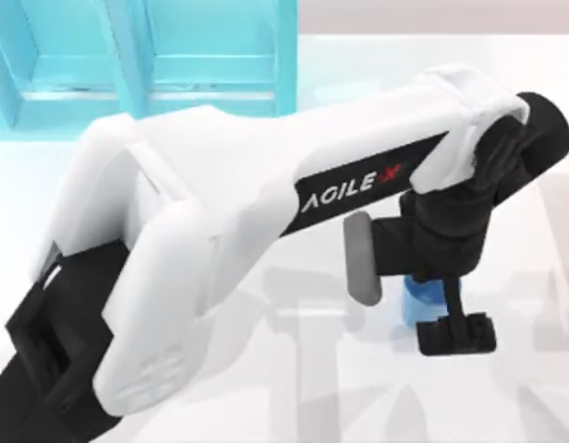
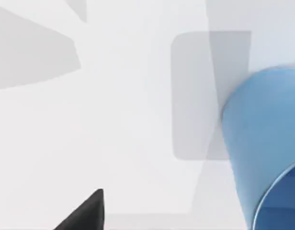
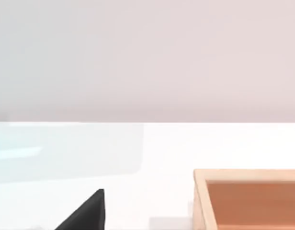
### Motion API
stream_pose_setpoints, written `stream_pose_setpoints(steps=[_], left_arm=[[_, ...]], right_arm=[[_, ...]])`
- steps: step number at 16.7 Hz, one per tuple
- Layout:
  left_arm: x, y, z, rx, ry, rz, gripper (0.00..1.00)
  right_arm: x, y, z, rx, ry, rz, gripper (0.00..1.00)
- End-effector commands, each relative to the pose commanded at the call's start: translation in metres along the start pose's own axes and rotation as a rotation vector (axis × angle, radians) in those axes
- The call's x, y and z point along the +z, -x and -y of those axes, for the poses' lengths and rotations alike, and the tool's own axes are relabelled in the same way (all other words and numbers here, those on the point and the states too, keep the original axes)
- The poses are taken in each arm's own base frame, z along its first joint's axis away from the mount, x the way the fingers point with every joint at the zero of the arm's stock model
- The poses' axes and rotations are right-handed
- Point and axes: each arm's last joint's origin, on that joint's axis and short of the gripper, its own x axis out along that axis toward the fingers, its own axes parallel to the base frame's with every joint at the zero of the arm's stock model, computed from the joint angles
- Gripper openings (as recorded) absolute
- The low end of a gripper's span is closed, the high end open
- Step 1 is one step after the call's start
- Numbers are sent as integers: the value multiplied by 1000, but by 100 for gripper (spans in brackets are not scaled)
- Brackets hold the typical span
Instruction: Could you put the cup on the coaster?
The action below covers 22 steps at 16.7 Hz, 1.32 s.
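- One arm at work: the left, reaching from the top view's lower left across the white desk (image 1: 266, 388) toward the right.
- Wrist camera (image 1: 361, 257) just left of its gripper, seen edge-on.
- Left gripper (image 1: 448, 309) directly over the blue cup (image 1: 421, 300); grip state cannot be told.
- Cup stands on the desk, right of centre, beside the coaster.
- Right wrist view: wooden box (image 3: 248, 199).

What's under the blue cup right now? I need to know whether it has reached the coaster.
In the left wrist view the cup has white table beside it. Its base is hidden, as the left gripper covers it from above.
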Motion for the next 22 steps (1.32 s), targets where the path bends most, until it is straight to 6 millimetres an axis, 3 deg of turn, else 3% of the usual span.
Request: stream_pose_setpoints(steps=[3, 8, 21, 22], left_arm=[[2, -24, -2, 1, 0, 1, 100], [2, -27, -3, 1, 0, 2, 100], [2, -27, -3, 1, 0, 2, 2], [2, -27, -3, 1, 0, 2, 0]], right_arm=[[0, 0, 0, 0, 0, 0, 100], [0, 0, 0, 0, 0, 0, 100], [0, 0, 0, 0, 0, 0, 100], [0, 0, 0, 0, 0, 0, 100]])
